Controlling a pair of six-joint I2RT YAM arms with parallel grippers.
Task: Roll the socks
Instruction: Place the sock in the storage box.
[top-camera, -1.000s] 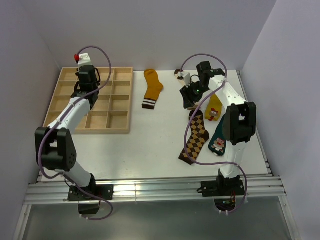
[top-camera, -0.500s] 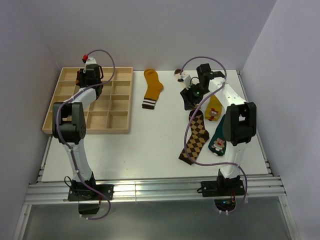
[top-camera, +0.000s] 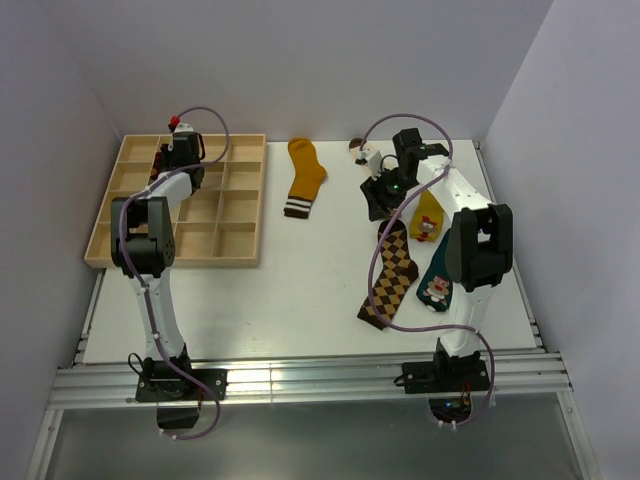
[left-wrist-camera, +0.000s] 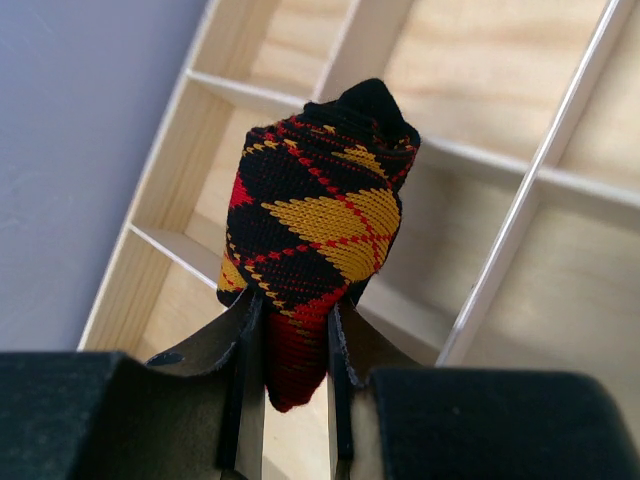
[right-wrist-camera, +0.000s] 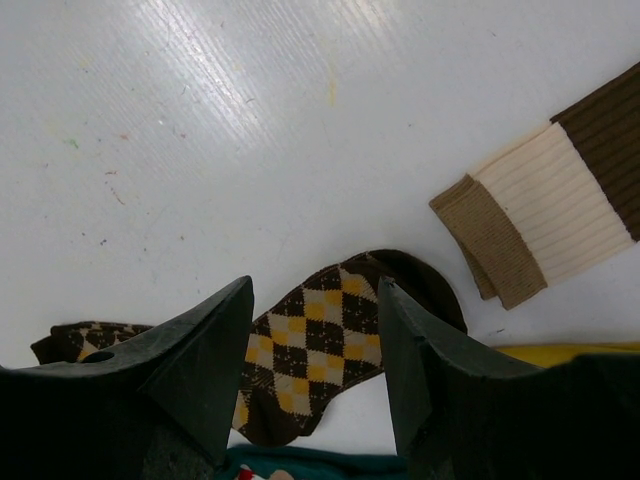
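At the far left, over the pale wooden tray of square compartments (top-camera: 237, 240), the left gripper (left-wrist-camera: 292, 330) held a rolled black sock with red and yellow argyle diamonds (left-wrist-camera: 320, 230). Its fingers were drawn narrow and pinched only the bundle's lower end. The roll hung above the tray's far row, close over a thin partition, and I could not tell which compartment lay beneath it. If it were let go there, I thought it might land astride the divider, or the loose tip might spring open, since so little of it was gripped.

Further right, a mustard sock with a striped cuff (top-camera: 305, 175) lay flat on the white table, well apart from both arms.

The right gripper (right-wrist-camera: 315, 300) hung low with its fingers spread wide and nothing between them. It stood directly above one end of the brown-and-orange argyle sock (right-wrist-camera: 320, 345). A cream sock with brown bands (right-wrist-camera: 540, 210) lay near, and a teal sock (top-camera: 437, 275) lay just beside the argyle one. A careless close might catch two fabrics at once, or only a thin fold that would slip free.
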